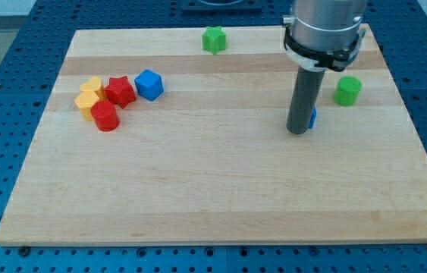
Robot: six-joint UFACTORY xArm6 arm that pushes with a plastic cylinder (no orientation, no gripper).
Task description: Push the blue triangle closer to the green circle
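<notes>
Blue, a small plastic triangle block [313, 117] is peeking out just behind my tip [298, 132], with the green plastic circle block [347, 90] sitting near at two o'clock. No pincer is showing. An off-centre push is risking the triangle slipping sideways.

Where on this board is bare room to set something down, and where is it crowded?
Free: the whole strip along the view's bottom, and the middle between the blue cube and my tip. Crowded: the view's left cluster of yellow blocks, red star and red cylinder; also my tip against the blue triangle, beside the green circle.
</notes>
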